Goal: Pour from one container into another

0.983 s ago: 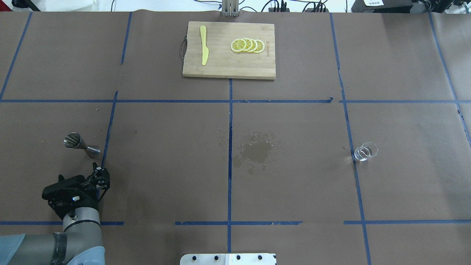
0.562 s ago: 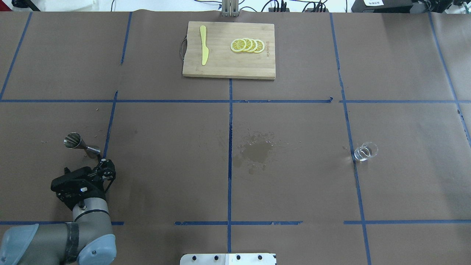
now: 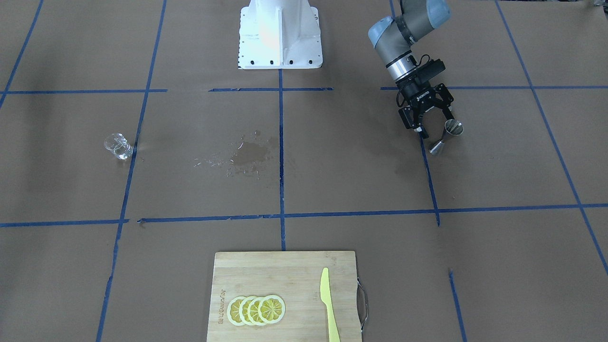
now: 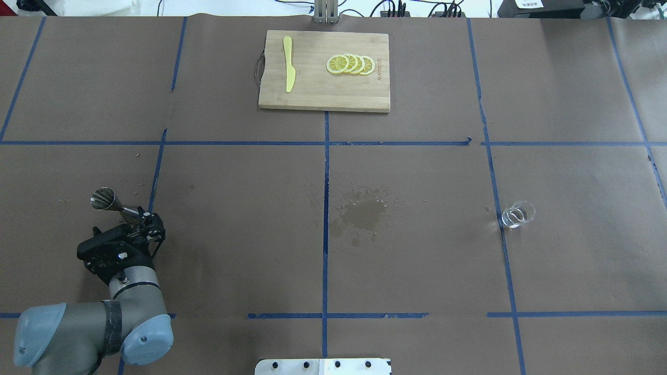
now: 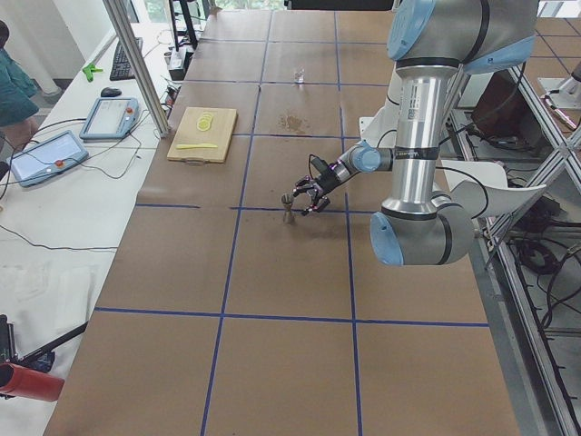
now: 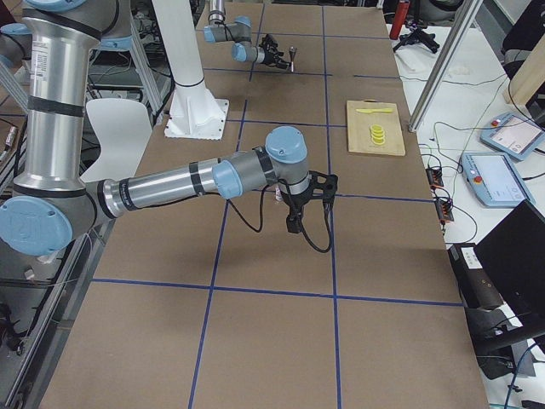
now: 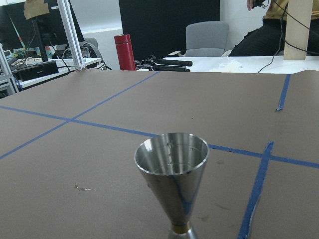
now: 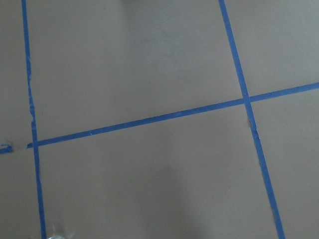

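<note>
Front-facing view first: the left gripper [image 3: 434, 127] has its fingers spread wide with nothing in them. The steel jigger [image 3: 445, 137] stands upright on the table [image 3: 498, 166] just beside the fingertips. The glass cup [image 3: 118, 146] sits well apart on the far side, with a wet patch [image 3: 249, 153] between them.

Overhead, same layout: jigger by the left gripper, cup way across. No right gripper in this one.

Left side view shows the jigger perched on a pretty narrow foot.

Right side view has the right gripper [image 6: 294, 223] hanging over the table on the near arm, and its fingers are spread wide.

Left wrist view: jigger dead centre, open cone up, very polished. We'd guess it's light, stiff, slick and tippy. Those sloped cone walls would probably squirt out of a pinch, so we'd take it at the narrow waist. The cup looks heavier, smooth and breakable, so we'd grip it around mid-wall, firm but gentle.

Right wrist view: mostly table and blue tape [image 8: 144, 119].
</note>
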